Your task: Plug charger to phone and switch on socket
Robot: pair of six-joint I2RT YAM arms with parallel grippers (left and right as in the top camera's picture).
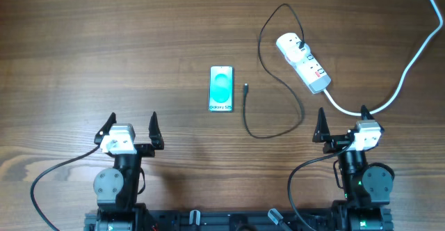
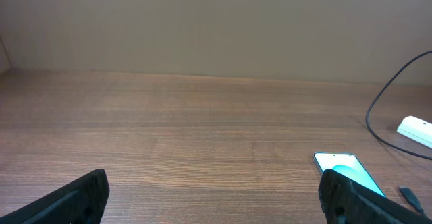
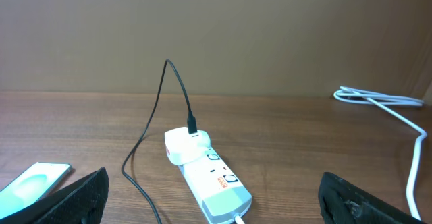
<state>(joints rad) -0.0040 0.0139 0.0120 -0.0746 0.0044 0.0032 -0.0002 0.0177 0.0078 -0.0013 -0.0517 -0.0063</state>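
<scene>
1. Both of my grippers are sitting along the bottom of the overhead view, the left gripper (image 1: 133, 118) at lower left and the right gripper (image 1: 342, 115) at lower right. I'm keeping both sets of jaws spread wide and I'm holding nothing in either.
2. The phone (image 1: 221, 88) is lying flat and screen up, a bit left of frame centre, with its dark text at the lower short edge. I can't make out the port from here, so I'm guessing it's on that lower edge.
3. The charger (image 1: 302, 113) is looping down from the white adapter (image 1: 288, 44) on the socket (image 1: 309, 67) in the upper right. Its little plug (image 1: 246, 88) is lying just beside the phone's right long edge, not touching it.
4. So I'm treating the step in hand as grabbing that plug. I'm leaning toward the right gripper, pinching the plug body itself rather than the thin cable behind it, which will likely be bending under a push.
5. I'm thinking the left gripper should be bracing the phone, since a light phone will probably be sliding on the smooth wooden table (image 1: 104, 43).
6. I'm also minding the slack loop, since dragging it could be tugging the socket. I'm leaving the red switches (image 3: 223, 175) for last. The thick white cord (image 1: 341, 106) is running off toward the upper right.
</scene>
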